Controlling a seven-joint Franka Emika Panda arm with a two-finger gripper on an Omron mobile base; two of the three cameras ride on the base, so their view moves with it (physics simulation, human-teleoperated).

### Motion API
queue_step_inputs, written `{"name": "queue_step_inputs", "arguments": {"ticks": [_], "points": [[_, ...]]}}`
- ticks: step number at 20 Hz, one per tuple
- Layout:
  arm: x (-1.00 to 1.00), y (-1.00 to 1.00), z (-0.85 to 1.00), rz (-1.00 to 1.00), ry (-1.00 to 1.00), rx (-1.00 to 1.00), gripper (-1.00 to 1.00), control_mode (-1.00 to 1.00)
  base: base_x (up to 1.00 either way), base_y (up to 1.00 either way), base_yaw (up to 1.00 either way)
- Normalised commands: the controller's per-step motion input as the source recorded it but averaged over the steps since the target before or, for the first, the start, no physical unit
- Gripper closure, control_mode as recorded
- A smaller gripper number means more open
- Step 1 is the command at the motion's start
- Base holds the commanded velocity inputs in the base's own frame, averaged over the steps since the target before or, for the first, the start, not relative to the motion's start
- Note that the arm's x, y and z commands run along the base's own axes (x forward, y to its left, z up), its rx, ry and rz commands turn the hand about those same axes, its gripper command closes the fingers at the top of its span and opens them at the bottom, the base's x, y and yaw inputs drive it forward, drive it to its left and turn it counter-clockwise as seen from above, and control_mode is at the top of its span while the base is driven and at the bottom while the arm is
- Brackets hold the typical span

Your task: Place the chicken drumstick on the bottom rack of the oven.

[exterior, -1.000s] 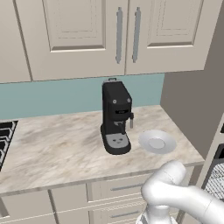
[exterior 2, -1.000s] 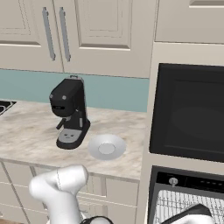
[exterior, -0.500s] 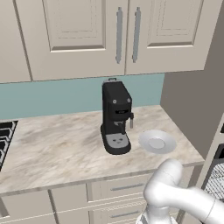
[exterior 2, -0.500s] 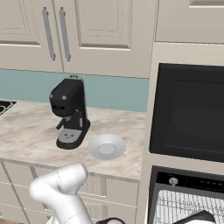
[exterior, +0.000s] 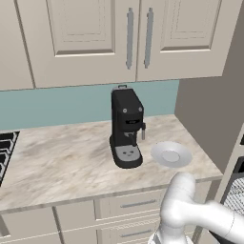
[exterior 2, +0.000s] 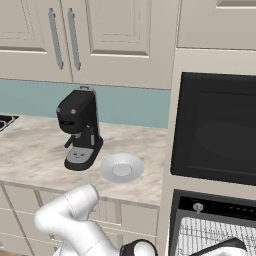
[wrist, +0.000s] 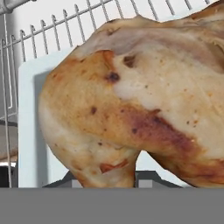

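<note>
Two base cameras show you the coffee machine point(exterior: 126, 128) on the marble counter point(exterior: 57, 162), then the white plate point(exterior: 171, 155) just to its right. Further right stands the oven point(exterior 2: 212, 227), its door open and a grey wire rack point(exterior 2: 200, 235) visible inside. In the hand camera the chicken drumstick point(wrist: 131, 96) sits very close in front of the lens, above the wire rack. You cannot tell whether the gripper is spread or pinching, because the drumstick hides its fingers.
</note>
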Motion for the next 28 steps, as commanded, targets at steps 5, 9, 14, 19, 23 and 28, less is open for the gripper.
{"name": "queue_step_inputs", "arguments": {"ticks": [5, 9, 14, 19, 23, 28], "points": [[0.09, -0.06, -0.24, 0.00, 0.01, 0.00, 1.00, -1.00, 0.00, 0.00, 0.00], [0.00, 0.00, -0.45, 0.02, 0.00, 0.07, 1.00, -1.00, 0.00, 0.00, 0.00], [0.00, 0.00, -0.49, 0.05, 0.00, 0.08, 1.00, -1.00, 0.00, 0.00, 0.00], [0.00, 0.00, -0.36, 0.06, 0.00, 0.07, 1.00, -1.00, 0.00, 0.00, 0.00], [0.00, 0.00, -0.33, 0.07, -0.03, 0.07, -1.00, -1.00, 0.00, 0.00, 0.00], [-0.01, 0.00, -0.24, 0.05, -0.08, 0.07, -1.00, -1.00, 0.00, 0.00, 0.00]]}}
